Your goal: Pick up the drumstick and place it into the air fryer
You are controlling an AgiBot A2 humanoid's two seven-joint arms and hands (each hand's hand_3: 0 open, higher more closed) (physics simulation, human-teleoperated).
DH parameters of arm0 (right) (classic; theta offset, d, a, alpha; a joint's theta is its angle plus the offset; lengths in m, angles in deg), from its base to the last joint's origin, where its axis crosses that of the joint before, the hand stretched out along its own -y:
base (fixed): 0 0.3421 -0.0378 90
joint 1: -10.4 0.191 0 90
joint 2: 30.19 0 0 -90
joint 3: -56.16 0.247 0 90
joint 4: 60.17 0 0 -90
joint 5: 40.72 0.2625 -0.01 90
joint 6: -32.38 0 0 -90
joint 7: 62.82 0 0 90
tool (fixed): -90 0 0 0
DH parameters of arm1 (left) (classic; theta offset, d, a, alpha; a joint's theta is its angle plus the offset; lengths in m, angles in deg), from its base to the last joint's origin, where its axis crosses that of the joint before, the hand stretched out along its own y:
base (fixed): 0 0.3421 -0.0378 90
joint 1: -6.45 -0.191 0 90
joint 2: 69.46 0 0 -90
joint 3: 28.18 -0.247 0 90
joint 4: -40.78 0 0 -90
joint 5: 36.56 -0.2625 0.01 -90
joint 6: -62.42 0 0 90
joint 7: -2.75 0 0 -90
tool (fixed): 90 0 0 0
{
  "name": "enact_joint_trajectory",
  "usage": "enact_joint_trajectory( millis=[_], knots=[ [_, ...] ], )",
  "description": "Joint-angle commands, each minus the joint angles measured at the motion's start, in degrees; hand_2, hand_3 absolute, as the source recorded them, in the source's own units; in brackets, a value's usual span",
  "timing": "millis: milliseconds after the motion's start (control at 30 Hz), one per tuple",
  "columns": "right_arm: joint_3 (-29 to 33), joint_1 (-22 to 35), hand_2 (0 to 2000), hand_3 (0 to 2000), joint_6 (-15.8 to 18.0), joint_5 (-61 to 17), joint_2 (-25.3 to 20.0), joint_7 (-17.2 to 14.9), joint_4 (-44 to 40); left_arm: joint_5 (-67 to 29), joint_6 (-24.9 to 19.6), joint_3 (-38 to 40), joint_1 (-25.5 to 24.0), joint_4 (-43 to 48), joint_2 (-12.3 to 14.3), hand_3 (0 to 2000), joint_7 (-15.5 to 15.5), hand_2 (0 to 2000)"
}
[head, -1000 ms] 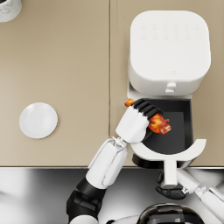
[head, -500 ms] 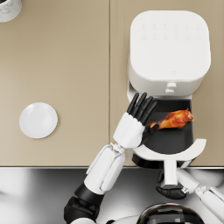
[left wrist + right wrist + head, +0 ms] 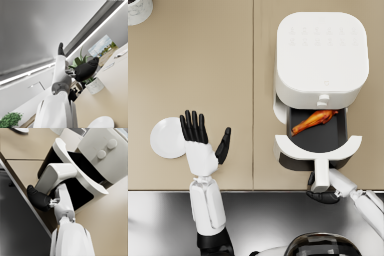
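Observation:
The browned drumstick (image 3: 314, 121) lies inside the dark pulled-out drawer (image 3: 328, 142) of the white air fryer (image 3: 320, 52). My left hand (image 3: 199, 141) is well to the left of the fryer, fingers spread and holding nothing, next to the white plate (image 3: 167, 138). My right hand (image 3: 322, 192) grips the drawer's white handle (image 3: 320, 172) at the counter's front edge. In the right wrist view that hand (image 3: 40, 199) wraps the handle (image 3: 56, 176). The left wrist view shows my left hand (image 3: 72, 70) raised against the room's background.
A white marbled pot (image 3: 138, 10) stands at the far left corner of the beige counter (image 3: 203, 75), with its plant showing in the left wrist view (image 3: 93, 85). A dark metallic strip (image 3: 258, 215) runs along the counter's front edge.
My left hand let go of the drumstick into the drawer, opened, and drew back left to beside the plate. The drumstick now lies still in the drawer. The right hand has stayed on the handle.

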Motion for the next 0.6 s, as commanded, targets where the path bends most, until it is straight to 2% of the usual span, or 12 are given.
enact_joint_trajectory(
  millis=[33,433,600],
  knots=[
    [-1.73,6.49,2000,2000,0.54,-0.01,-14.98,-0.12,1.02,0.0,0.0,3.61,0.06,1.3,-0.11,0,0.0,0],
    [-1.85,18.74,2000,2000,4.05,-0.51,-21.7,0.15,-16.63,0.01,0.01,2.95,0.31,-0.61,-1.07,0,0.0,0],
    [-1.51,23.47,2000,2000,3.18,-0.59,-25.22,0.28,-24.84,0.0,0.01,2.78,0.47,-1.26,-1.41,0,0.0,0]
  ],
)
